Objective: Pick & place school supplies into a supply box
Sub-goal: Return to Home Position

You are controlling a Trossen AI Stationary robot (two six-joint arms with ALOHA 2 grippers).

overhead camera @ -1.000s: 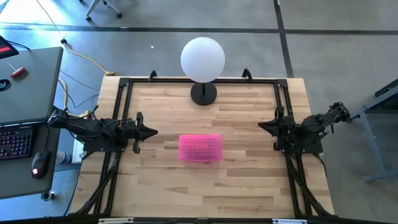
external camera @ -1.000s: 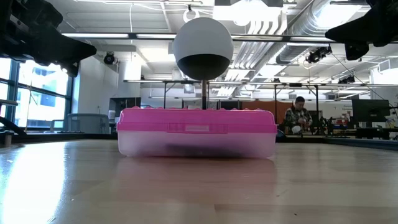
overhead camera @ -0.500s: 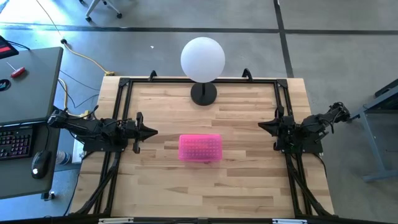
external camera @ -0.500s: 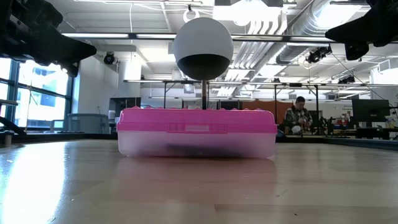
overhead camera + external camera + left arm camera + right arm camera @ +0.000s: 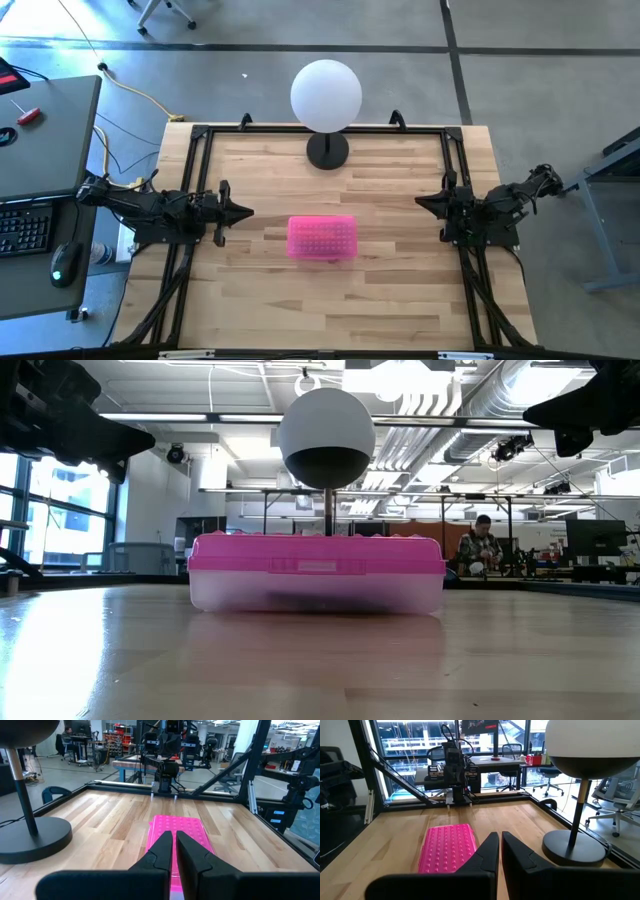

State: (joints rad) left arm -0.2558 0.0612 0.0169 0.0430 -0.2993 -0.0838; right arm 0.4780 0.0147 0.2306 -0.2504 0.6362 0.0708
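Observation:
The supply box (image 5: 322, 238), a clear box under a shut pink textured lid, rests flat on its bottom in the middle of the wooden table (image 5: 400, 300); it also shows in the low view (image 5: 316, 573). No school supplies show outside it. My left gripper (image 5: 248, 211) hovers level at the table's left side, slightly open and empty, pointing at the box (image 5: 190, 827). My right gripper (image 5: 418, 203) hovers level at the right side, shut and empty, the box (image 5: 447, 845) ahead of it and off to one side.
A white globe lamp (image 5: 326, 95) on a round black base (image 5: 327, 150) stands at the table's far edge, behind the box. A black frame rail (image 5: 200, 150) runs around the table. A desk with a keyboard (image 5: 25, 225) stands left of the table. A person (image 5: 483, 550) sits far back in the room.

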